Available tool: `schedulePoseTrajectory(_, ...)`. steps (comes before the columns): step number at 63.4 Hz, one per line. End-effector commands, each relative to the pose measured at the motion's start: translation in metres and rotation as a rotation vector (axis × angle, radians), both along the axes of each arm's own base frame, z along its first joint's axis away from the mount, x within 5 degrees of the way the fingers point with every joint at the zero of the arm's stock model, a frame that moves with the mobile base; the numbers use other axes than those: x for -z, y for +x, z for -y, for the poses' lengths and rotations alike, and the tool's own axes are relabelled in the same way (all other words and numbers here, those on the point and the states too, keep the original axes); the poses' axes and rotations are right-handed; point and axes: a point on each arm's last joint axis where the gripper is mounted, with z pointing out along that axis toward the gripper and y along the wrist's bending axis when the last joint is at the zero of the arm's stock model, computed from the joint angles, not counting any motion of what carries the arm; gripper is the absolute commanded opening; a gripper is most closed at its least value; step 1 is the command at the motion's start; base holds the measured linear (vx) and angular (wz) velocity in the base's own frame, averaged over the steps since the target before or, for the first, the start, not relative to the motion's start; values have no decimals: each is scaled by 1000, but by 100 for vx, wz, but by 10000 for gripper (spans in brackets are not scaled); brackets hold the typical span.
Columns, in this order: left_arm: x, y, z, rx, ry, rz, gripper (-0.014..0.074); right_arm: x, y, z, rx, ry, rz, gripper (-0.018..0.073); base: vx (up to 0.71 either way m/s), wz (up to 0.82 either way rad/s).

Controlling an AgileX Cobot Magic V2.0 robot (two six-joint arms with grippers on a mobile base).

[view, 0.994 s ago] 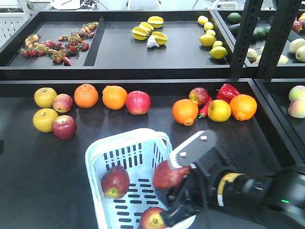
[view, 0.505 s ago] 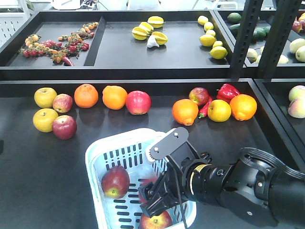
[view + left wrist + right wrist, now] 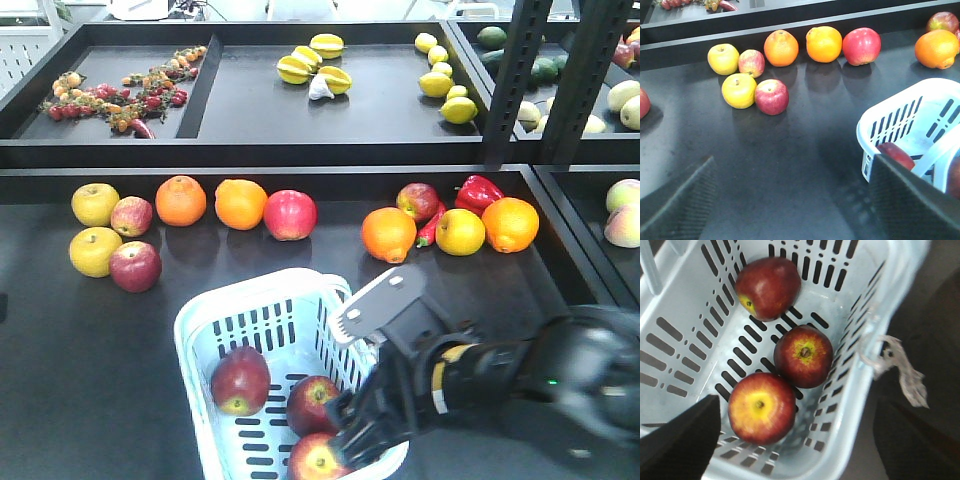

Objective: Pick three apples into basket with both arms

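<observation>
Three apples (image 3: pixel 804 355) lay in the basket (image 3: pixel 685 315): at 11 o'clock, centre and 7 o'clock, the last two touching, stem dimples up. My right jaws (image 3: pixel 795 440) hung open and empty above them; my left jaws (image 3: pixel 790 200) were open over bare counter (image 3: pixel 780 160).

apples (image 3: pixel 802 356) in basket (image 3: pixel 685 305) | right gripper (image 3: pixel 795 440) above basket

You have three dark red apples (image 3: pixel 768 287) (image 3: pixel 803 356) (image 3: pixel 761 408) lying in one basket (image 3: pixel 685 315). Out on the surface (image 3: pixel 60 360) you can count four oranges (image 3: pixel 181 200), two yellow apples (image 3: pixel 95 204), five more reddish apples (image 3: pixel 135 266), two red peppers (image 3: pixel 478 191) and one yellow-orange citrus (image 3: pixel 460 232).
</observation>
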Motion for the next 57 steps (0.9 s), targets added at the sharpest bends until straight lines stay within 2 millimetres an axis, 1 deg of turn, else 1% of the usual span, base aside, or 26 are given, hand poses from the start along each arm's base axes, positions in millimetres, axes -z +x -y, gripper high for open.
schedulePoseTrajectory(1, -12, 2, 1, 15, -17, 80, 586, -32, 2, 16, 50, 51, 77, 588, 0, 0)
schedulePoseTrajectory(10, -12, 2, 1, 15, -17, 80, 586, -48, 7, 58, 201, 16, 86, 588, 0, 0)
schedulePoseTrajectory(16, -12, 2, 1, 15, -17, 80, 586, -59, 6, 87, 303, -8, 112, 587, 0, 0)
schedulePoseTrajectory(22, -12, 2, 1, 15, -17, 80, 586, -71, -1, 111, 389, -19, 129, 585, 0, 0)
schedulePoseTrajectory(29, -12, 2, 1, 15, -17, 80, 586, -82, -16, 132, 465, -26, 146, 585, 0, 0)
schedulePoseTrajectory(39, -12, 2, 1, 15, -17, 80, 586, -97, -39, 149, 537, -8, 179, 583, 0, 0)
schedulePoseTrajectory(49, -12, 2, 1, 15, -17, 80, 586, -107, -60, 157, 567, 12, 229, 581, 0, 0)
schedulePoseTrajectory(57, -12, 2, 1, 15, -17, 80, 586, -113, -68, 160, 568, 30, 267, 581, 0, 0)
